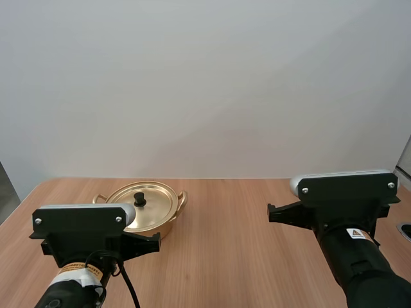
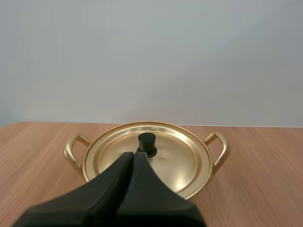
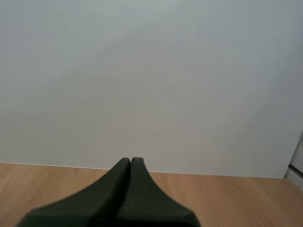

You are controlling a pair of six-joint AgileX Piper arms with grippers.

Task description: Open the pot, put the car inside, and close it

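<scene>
Pot (image 1: 167, 224): gold, two-handled, lid (image 2: 175, 161) on. Sits far left on table (image 1: 237, 256), straight ahead of left gripper (image 2: 133, 154).
Knob (image 2: 147, 143): black, upright at lid centre, just beyond and in line with the tips, apart from them.
Left gripper: clenched on nothing.
Right gripper (image 3: 130, 161): clenched, empty, over bare wood, well apart to the right.
Nearer arm for lid, by judgement: left.

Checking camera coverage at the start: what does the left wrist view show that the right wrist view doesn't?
Left wrist view: the left gripper, shut, pointing at the gold pot, lid on, black knob just beyond its tips. Right wrist view: the right gripper, shut, above the table. Both: that wooden table and a plain wall.
</scene>
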